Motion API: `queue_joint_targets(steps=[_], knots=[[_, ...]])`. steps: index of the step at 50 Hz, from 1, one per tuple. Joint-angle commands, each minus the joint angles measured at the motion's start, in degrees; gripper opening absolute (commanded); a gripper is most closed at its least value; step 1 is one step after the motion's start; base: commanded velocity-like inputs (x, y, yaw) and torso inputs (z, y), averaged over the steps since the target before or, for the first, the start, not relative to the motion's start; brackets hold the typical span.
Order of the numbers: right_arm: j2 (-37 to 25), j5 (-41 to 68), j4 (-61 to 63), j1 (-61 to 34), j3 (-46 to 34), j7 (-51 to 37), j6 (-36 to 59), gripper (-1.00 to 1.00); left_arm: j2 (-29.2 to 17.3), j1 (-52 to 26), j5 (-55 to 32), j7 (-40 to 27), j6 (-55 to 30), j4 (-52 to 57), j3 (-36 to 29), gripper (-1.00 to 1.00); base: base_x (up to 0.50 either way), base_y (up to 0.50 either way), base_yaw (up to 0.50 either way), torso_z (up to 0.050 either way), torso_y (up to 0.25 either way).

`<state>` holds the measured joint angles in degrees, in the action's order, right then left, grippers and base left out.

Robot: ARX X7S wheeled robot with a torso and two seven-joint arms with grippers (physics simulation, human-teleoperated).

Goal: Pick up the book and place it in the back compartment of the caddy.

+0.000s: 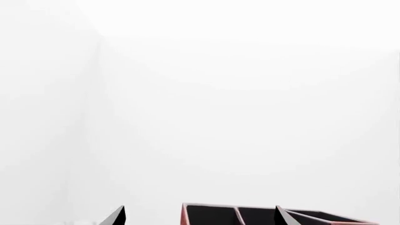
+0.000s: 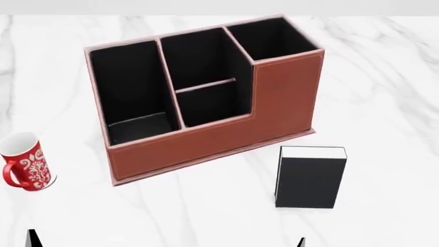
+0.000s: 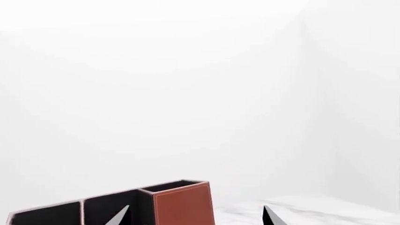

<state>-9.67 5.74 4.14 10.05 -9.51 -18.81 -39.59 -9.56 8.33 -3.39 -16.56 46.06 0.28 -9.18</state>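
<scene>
Marble table [image 2: 384, 77]: white with grey veins, carrying all items below.

Mug [image 2: 26, 162]: red with white pattern, standing upright at the far left of the head view, well apart from the caddy.

Left gripper [image 1: 200, 216]: only two dark fingertips show in the left wrist view, spread wide apart with nothing between them, so it stands open. In the head view a single dark tip sits at the lower left edge.

Caddy [image 2: 226, 136]: red-brown organiser with pale stitched rims and black lining, set at a slant in the middle of the table. Long cell at left, divided middle section, tall square cell at right.

Front compartment [image 2: 209, 105]: small black-lined cell in the middle section, between the thin cross divider and the low front wall; nothing in it.

Book [image 2: 310, 177]: black cover, white page edge, standing upright on the table just right of the caddy's front, apart from it.

Right gripper [image 3: 196, 216]: two dark fingertips spread, unloaded, open.
</scene>
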Motion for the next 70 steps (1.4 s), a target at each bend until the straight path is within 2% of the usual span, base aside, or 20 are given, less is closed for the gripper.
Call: queue_joint_targets(steps=[1,70], knots=[[-0.3,0.2,-0.2,-0.2,-0.3,-0.5,-0.1,1.00,-0.3,-0.3,0.0,-0.5,0.3,-0.5,-0.3,1.00,0.00,-0.16,0.00,0.000,0.000],[-1.9,-0.5,-0.3,-0.2,-2.0,-3.0,-2.2,1.00,-1.9,-0.6,0.1,-3.1,-0.2,-0.1,-1.9,1.00,0.00,-0.15,0.00,0.000,0.000]])
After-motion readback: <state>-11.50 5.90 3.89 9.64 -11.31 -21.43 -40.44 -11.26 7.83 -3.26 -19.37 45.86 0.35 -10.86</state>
